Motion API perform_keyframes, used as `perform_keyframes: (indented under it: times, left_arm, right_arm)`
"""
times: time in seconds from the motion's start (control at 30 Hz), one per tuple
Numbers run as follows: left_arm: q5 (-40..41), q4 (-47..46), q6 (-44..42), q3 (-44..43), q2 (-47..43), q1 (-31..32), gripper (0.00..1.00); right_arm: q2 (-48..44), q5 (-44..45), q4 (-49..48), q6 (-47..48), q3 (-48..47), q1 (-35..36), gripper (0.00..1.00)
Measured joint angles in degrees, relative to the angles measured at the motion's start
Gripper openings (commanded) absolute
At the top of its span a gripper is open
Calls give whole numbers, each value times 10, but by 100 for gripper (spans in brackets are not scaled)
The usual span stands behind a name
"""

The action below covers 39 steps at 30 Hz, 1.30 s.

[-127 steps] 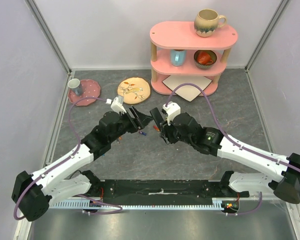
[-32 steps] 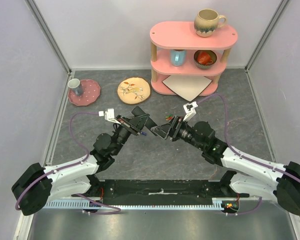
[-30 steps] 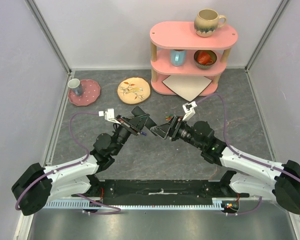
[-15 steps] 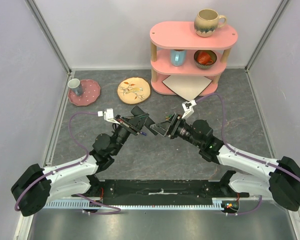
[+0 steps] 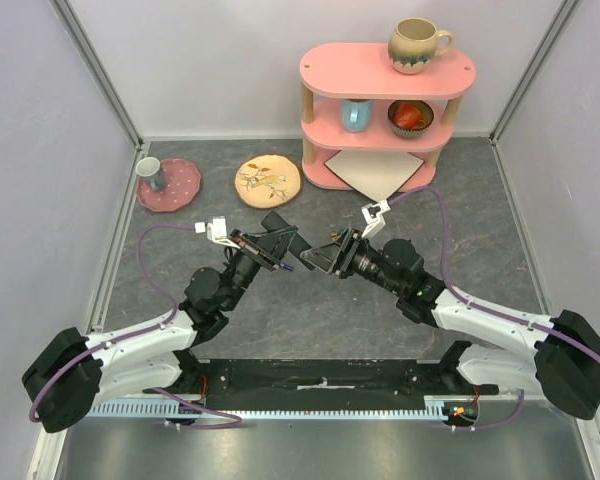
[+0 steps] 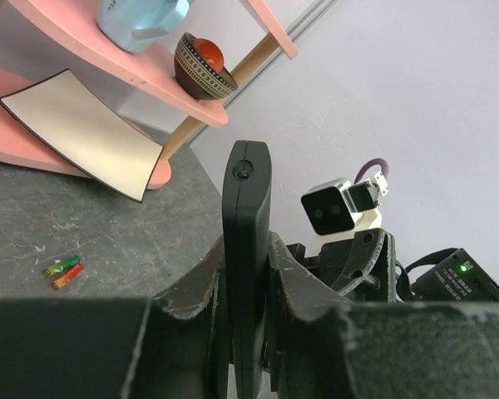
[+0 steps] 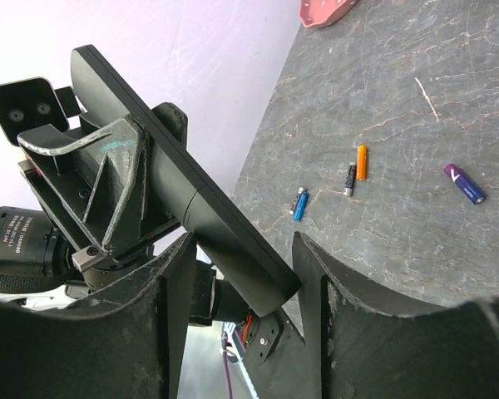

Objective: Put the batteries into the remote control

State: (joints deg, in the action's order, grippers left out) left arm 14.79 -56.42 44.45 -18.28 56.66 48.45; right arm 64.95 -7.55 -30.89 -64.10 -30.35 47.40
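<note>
Over the last second the right end effector [image 5: 321, 260] had edged a little closer to the left end effector [image 5: 280, 243], and its fingers had drawn in from a wider spread. Four seconds back both arms had been hunched lower over the surface.

The left end effector was pressed together on the slim black rectangular plastic remote control [image 6: 247, 208], pinching its lower part. It held the remote control up on edge, clear of the grey stone-patterned surface [image 5: 310, 310]. The right end effector's fingers [image 7: 314, 278] stood apart, one on each side of the remote control's free end. Whether either finger touched it could not be told.

Small cylindrical batteries lay loose on the surface. A blue battery [image 7: 299, 203] lay near an orange battery [image 7: 361, 162], which was just beside a dark battery [image 7: 349, 179]. A purple battery [image 7: 464, 184] lay apart from them. In the left wrist view a green-and-yellow battery [image 6: 61, 266] and a red-and-orange battery [image 6: 67, 275] lay close side by side, near the pink tiered shelf [image 6: 75, 50].
</note>
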Motion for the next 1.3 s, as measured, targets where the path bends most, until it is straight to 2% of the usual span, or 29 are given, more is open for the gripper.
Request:
perform_keyframes:
  times: [0.4,0.67,0.77,0.8,0.9,1.0,1.1,1.2,1.3]
  left_arm:
    - [2,-8,0,2,0,-1,2]
    - [3,-11,1,3,-1,-2,2]
    - [2,-11,1,4,-3,-2,2]
    - [2,-11,1,4,-3,-2,2]
    - [2,-10,1,4,-3,-2,2]
    - [3,-7,1,4,-3,-2,2]
    - [7,0,1,5,-5,-2,2]
    - [18,21,10,5,-8,-2,2]
    - [17,93,28,-4,-18,-7,2]
  right_arm:
    - [1,-4,-21,-5,7,0,46]
    - [0,-10,-30,-5,12,0,43]
    - [-1,-13,-33,-5,14,0,56]
    - [-1,-13,-34,-6,14,0,71]
    - [-1,-12,-28,-9,15,0,86]
    - [-1,-12,-18,-7,15,0,93]
    - [-6,-12,12,0,8,-2,95]
    - [-15,-12,79,36,-26,-3,94]
    - [-21,-7,183,108,-98,-2,91]
